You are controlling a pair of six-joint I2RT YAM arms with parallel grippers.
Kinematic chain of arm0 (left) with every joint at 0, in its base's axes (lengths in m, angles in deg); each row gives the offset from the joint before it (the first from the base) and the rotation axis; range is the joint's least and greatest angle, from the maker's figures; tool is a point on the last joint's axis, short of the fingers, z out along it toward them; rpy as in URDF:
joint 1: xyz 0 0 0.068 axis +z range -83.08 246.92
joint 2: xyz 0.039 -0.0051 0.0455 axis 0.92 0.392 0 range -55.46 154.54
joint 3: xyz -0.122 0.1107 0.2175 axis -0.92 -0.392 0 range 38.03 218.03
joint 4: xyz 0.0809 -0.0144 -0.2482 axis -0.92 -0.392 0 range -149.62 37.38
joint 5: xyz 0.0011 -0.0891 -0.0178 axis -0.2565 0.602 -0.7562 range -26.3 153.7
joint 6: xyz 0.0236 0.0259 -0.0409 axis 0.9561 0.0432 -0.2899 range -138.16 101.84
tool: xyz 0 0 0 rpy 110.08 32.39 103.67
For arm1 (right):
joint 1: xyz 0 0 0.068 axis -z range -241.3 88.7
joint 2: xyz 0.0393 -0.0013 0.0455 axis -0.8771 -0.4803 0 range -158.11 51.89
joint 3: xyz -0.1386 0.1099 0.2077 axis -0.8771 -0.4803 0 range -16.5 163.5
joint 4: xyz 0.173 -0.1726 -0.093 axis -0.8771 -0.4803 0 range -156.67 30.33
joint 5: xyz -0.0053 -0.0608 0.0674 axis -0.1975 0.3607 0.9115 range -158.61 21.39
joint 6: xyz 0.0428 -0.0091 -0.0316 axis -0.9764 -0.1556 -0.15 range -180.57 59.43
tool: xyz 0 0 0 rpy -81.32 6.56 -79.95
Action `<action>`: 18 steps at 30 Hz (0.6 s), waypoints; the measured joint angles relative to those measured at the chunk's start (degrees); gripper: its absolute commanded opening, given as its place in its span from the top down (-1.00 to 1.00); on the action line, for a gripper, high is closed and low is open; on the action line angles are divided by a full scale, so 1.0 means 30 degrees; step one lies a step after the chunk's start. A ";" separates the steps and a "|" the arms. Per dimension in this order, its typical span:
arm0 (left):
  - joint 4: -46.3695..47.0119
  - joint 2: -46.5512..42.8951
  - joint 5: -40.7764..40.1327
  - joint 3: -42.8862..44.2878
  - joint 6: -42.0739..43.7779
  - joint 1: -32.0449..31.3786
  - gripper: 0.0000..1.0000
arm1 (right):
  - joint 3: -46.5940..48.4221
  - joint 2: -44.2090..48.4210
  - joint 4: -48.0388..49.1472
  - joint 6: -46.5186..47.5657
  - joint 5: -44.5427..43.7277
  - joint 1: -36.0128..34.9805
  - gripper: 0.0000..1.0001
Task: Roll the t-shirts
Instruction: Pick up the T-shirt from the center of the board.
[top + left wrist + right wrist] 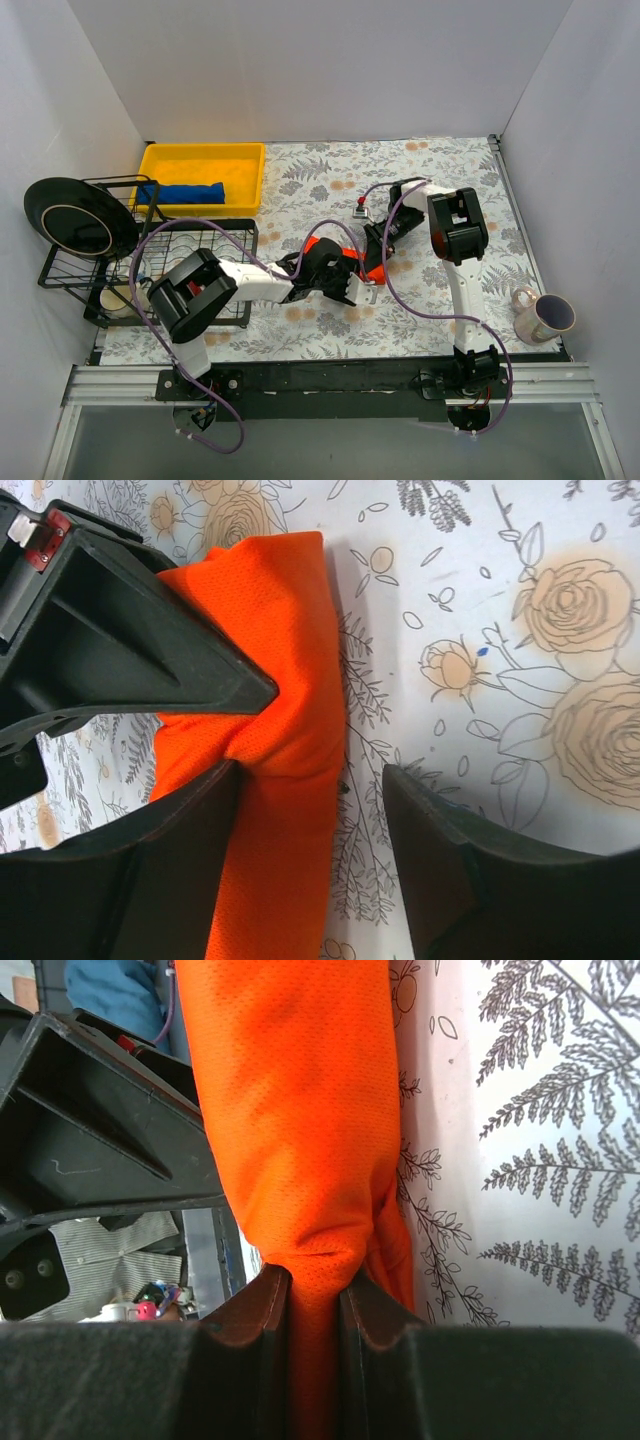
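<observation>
My right claw (315, 1290) pinches the orange-red t-shirt (300, 1110), a long strip right of the yellow bin (205, 152). My left claw (312, 770) gapes astride it. The blue t-shirt (185, 192) sits inside that bin.

Two plain t-shirts lying well apart.
The orange-red t-shirt (290, 660) is lying mid-worktop (560, 540) as a long narrow bundle, its end being pinched in the right hand (315, 1295); the blue t-shirt (185, 192) is lying rolled up in the yellow bin (205, 155).
</observation>
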 measured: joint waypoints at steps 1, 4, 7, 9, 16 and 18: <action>0.0066 0.0153 -0.0066 0.0095 0.0131 0.0029 0.04 | -0.0051 0.0000 0.0029 0.0000 0.0044 0.0022 0.85; -0.0138 0.0707 -0.0109 0.0714 0.0663 0.0226 0.35 | -0.0262 0.0000 0.0138 -0.0015 0.0291 0.0117 0.85; -0.0874 0.0896 0.0189 0.1413 0.0896 0.0474 0.71 | -0.0364 -0.0015 0.0226 -0.0029 0.0444 0.0168 0.84; -0.1945 0.1042 0.0772 0.2025 0.0998 0.0663 0.79 | -0.0372 -0.0029 0.0233 -0.0036 0.0459 0.0175 0.72; -0.7592 0.2404 0.4284 0.5931 -0.0240 0.2076 0.95 | -0.0007 0.0000 -0.1137 -0.0896 0.1188 0.0525 -0.97; -0.8706 0.2783 0.5348 0.6798 -0.0714 0.2616 0.96 | 0.0146 0.0780 -0.1326 -0.0845 0.0750 0.0816 -0.97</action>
